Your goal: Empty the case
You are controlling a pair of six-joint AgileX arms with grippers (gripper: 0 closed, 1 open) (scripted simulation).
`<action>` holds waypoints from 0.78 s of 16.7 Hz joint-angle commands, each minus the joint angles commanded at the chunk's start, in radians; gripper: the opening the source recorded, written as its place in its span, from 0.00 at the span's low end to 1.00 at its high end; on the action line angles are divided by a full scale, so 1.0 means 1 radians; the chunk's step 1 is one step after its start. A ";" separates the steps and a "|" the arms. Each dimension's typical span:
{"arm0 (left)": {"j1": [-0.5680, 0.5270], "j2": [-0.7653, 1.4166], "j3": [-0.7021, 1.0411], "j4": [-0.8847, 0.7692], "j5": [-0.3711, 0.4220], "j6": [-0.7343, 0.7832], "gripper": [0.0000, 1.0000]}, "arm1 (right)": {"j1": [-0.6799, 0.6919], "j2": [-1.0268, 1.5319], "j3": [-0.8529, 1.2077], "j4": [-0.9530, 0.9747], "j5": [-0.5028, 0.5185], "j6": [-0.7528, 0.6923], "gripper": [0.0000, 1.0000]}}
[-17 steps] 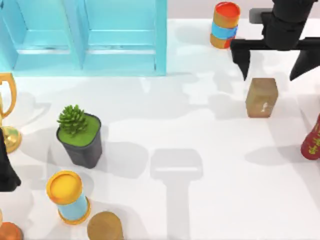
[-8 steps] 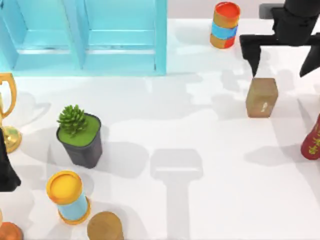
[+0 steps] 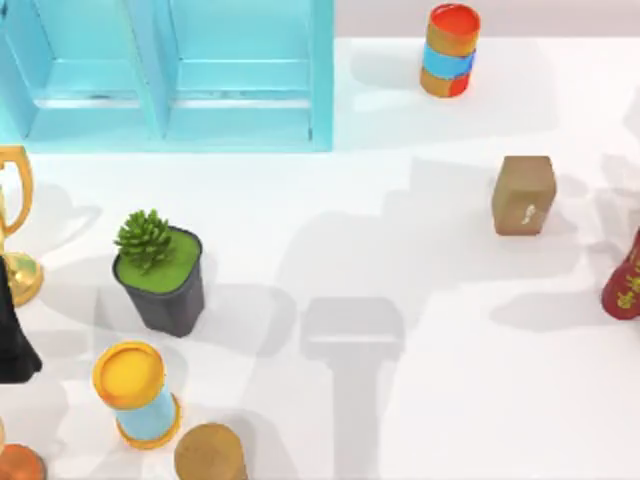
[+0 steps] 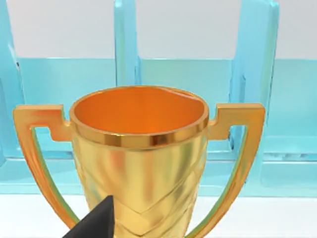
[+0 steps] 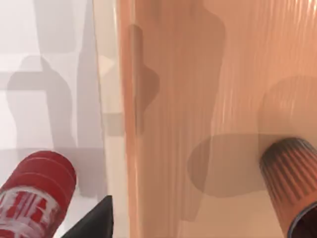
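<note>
Beside gold trophy (image 4: 138, 163), left pincer (image 3: 15, 340) (grip state unclear); brown box (image 3: 523, 195) mark unreadable.

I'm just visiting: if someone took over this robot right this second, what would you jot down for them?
Left pincer: parked by the gold trophy at the table's left edge; a fingertip shows, grip unclear.
Right pincer: near the red can; grip unclear.
The case, top left: the compartments in sight look empty.
Brown box stands alone on the table, right side.
Left: check that no compartment holds anything.
</note>
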 joint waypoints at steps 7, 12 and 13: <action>0.000 0.000 0.000 0.000 0.000 0.000 1.00 | -0.220 -0.146 -0.176 0.032 -0.003 -0.217 1.00; 0.000 0.000 0.000 0.000 0.000 0.000 1.00 | -0.216 -0.144 -0.188 0.044 -0.002 -0.215 1.00; 0.000 0.000 0.000 0.000 0.000 0.000 1.00 | -0.216 -0.147 -0.208 0.062 -0.003 -0.213 1.00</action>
